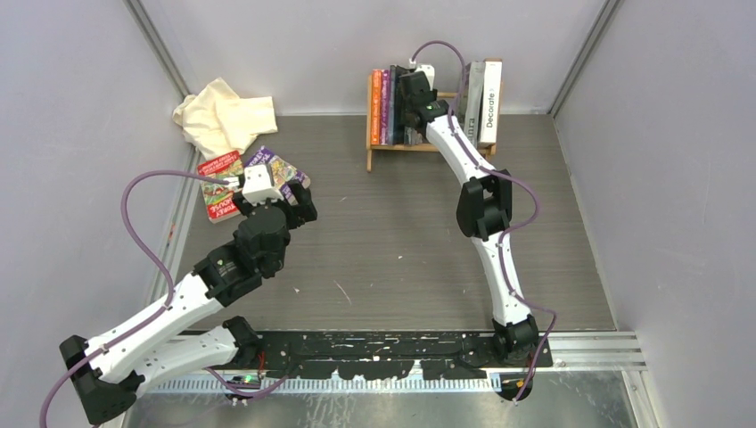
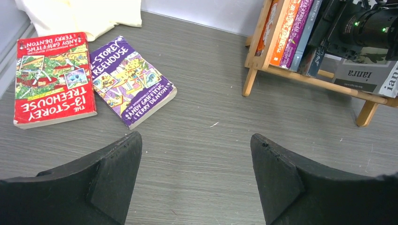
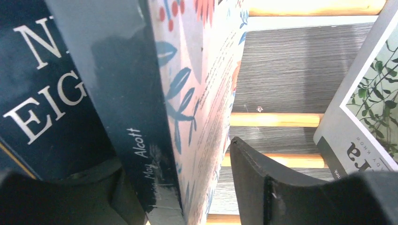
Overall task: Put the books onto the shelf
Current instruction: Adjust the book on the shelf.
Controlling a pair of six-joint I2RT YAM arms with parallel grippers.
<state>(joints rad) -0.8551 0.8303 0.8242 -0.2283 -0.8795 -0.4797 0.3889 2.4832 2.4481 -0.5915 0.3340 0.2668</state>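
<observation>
grey table (image 1: 383,250) | red book (image 2: 51,77) "13-storey treehouse" | white book (image 1: 489,107) "decorate"

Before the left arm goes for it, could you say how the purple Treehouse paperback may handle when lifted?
The purple paperback looks fairly thin with a soft cover, so it will probably flex if pinched at one edge. It lies flat on the table, so a push should slide it, not tip it.
</observation>
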